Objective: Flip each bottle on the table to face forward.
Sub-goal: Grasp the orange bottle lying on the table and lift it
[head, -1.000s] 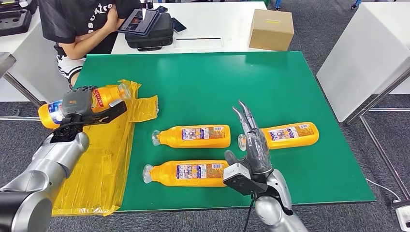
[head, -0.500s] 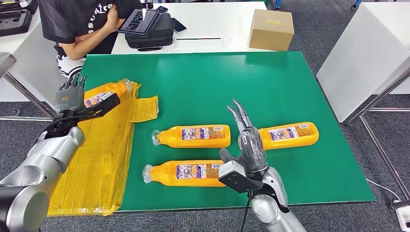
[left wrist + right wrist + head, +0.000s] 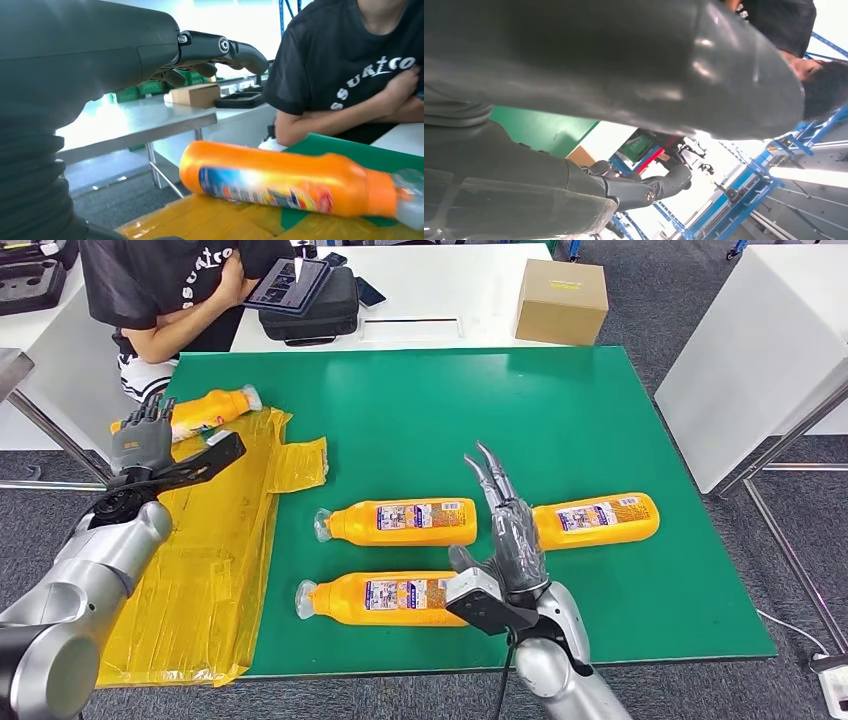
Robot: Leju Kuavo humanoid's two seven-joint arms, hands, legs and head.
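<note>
Orange bottle (image 3: 207,409) on yellow plastic (image 3: 215,550), left hand (image 3: 142,443) open

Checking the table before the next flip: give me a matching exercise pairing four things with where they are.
Things:
1. left hand
2. right hand
3. cardboard box
4. far-left bottle

Places:
A. white table beyond the green mat
B. between the two right-side bottles
C. yellow plastic sheet, far-left corner
D. open, just off the mat's left edge

Pairs: 1-D, 2-B, 3-A, 4-C
</note>
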